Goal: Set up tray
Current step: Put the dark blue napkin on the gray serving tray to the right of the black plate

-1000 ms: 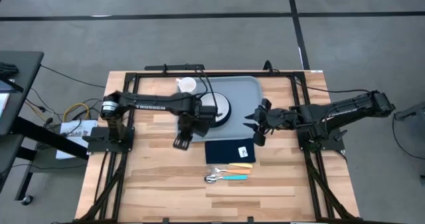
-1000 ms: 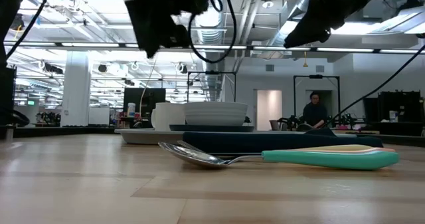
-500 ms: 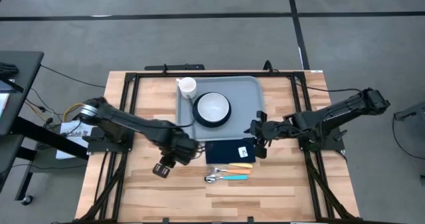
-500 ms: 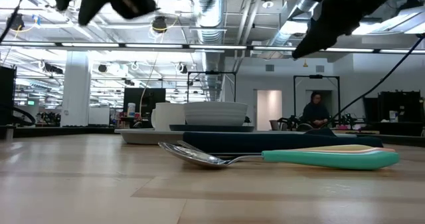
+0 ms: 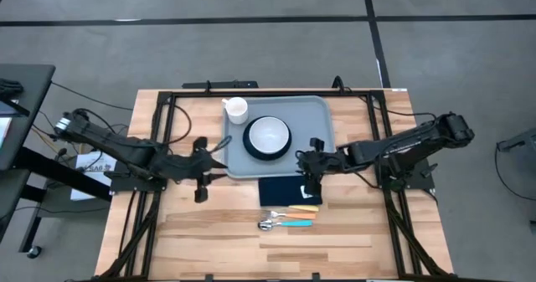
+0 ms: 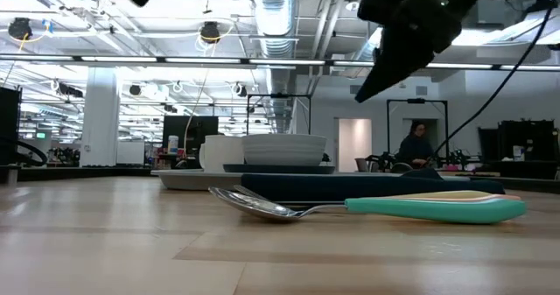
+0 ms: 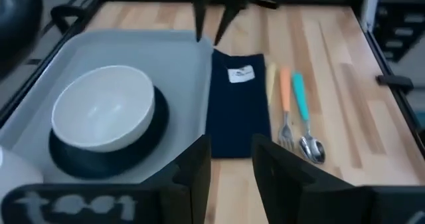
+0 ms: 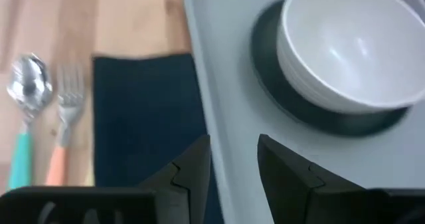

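The grey-blue tray (image 5: 315,115) lies at the table's far middle. It carries a white bowl (image 5: 268,134) on a dark plate (image 5: 268,156) and a white cup (image 5: 237,108). Just near of the tray, a dark navy napkin (image 5: 285,190) lies flat on the wood. My left gripper (image 7: 229,164) stands open off the tray's left side (image 5: 209,165) and faces the tray (image 7: 179,58), with nothing between its fingers. My right gripper (image 8: 232,164) is open above the tray's near right edge (image 8: 232,117) and the napkin (image 8: 139,117). It also shows in the high view (image 5: 306,171).
A fork (image 5: 285,214) and a teal-handled spoon (image 5: 285,224) lie side by side on the wood, near of the napkin. A black frame (image 5: 251,92) runs around the tabletop. Bare wood spreads across the near half and the near left.
My left gripper has swung away from the bowl, out over the near left wood, then back to the tray's left side. It has tipped up from pointing down to about halfway to level. My right gripper has sunk and gone left, toward the tray's near right edge.
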`<action>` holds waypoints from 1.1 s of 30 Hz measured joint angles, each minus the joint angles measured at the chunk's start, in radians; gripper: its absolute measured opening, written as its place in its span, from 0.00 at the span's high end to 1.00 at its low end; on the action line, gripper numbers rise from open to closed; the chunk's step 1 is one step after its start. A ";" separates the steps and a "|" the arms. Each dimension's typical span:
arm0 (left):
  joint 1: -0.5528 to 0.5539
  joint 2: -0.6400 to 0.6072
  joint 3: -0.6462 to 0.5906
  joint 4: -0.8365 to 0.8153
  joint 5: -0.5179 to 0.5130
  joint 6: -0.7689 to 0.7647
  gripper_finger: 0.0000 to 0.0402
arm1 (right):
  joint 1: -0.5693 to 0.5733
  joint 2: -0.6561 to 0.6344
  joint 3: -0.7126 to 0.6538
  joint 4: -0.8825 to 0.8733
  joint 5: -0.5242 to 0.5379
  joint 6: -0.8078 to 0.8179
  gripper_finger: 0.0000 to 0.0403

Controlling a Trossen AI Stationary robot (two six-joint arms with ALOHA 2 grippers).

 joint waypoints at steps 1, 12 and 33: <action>0.000 -0.029 -0.041 0.024 -0.009 -0.012 0.76 | 0.000 0.011 0.014 -0.031 0.000 0.007 0.71; 0.000 -0.189 -0.382 0.338 -0.062 -0.041 0.76 | 0.011 0.159 0.212 -0.127 -0.175 0.043 0.71; 0.000 -0.192 -0.420 0.423 -0.074 -0.026 0.76 | 0.161 0.324 0.328 -0.689 -0.234 0.136 0.71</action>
